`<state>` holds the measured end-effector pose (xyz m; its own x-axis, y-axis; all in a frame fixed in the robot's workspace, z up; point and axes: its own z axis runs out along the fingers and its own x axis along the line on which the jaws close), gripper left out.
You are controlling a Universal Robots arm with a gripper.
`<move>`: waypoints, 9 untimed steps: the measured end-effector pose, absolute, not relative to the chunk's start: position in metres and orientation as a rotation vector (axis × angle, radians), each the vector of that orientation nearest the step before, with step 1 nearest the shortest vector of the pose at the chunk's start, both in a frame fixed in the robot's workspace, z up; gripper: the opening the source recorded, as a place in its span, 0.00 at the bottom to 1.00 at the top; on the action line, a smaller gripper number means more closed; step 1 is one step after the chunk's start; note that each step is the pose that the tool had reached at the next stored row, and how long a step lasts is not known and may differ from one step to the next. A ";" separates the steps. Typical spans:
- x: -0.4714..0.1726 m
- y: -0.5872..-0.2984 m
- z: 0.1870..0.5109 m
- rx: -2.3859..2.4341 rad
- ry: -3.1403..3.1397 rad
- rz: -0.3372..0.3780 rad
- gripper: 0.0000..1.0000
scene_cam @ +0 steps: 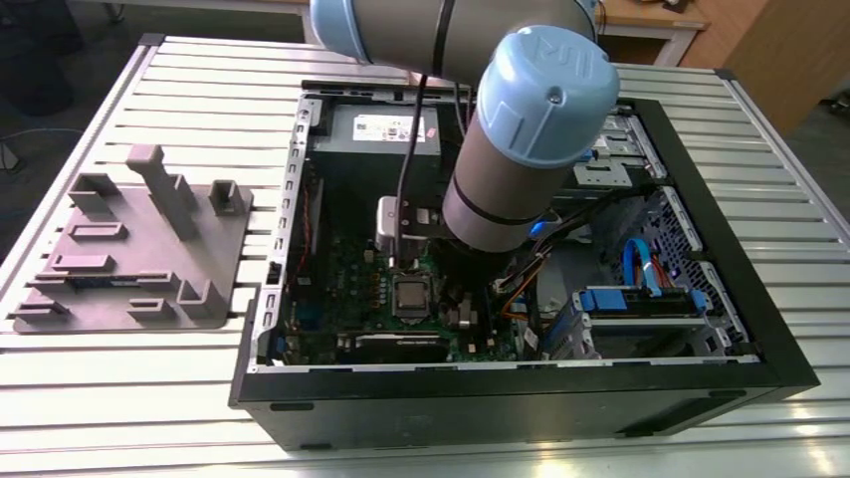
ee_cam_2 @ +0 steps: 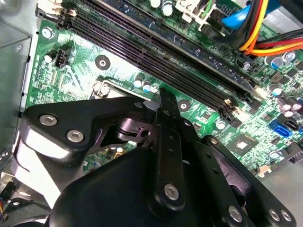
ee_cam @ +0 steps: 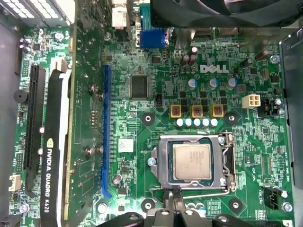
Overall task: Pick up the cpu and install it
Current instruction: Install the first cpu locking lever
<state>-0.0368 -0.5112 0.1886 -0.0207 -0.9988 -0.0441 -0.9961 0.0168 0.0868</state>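
— Any writing in that case?

— Some. In the first wrist view a white logo word is printed on the green motherboard (ee_cam: 142, 132), with tiny white part markings scattered around it.

— And the card beside it?

— The graphics card (ee_cam: 49, 161) has white lettering running along its black edge.

— The cpu (ee_cam: 191, 161)?

— Faint engraved lines on its metal top, too fine to make out.

— Anything else?

— The power supply (scene_cam: 348, 137) carries a white label (scene_cam: 392, 127), small print, unreadable.

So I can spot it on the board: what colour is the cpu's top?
Silvery-grey metal, seated in its socket; the cpu shows best in the first wrist view.
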 end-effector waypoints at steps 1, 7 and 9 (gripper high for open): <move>-0.036 -0.511 0.188 2.179 -2.220 -0.146 0.10; -0.036 -0.511 0.187 2.180 -2.221 -0.151 0.10; -0.036 -0.511 0.188 2.181 -2.221 -0.151 0.10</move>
<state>-0.0359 -0.5112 0.1877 -0.0207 -0.9985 -0.0500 -0.9961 0.0163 0.0867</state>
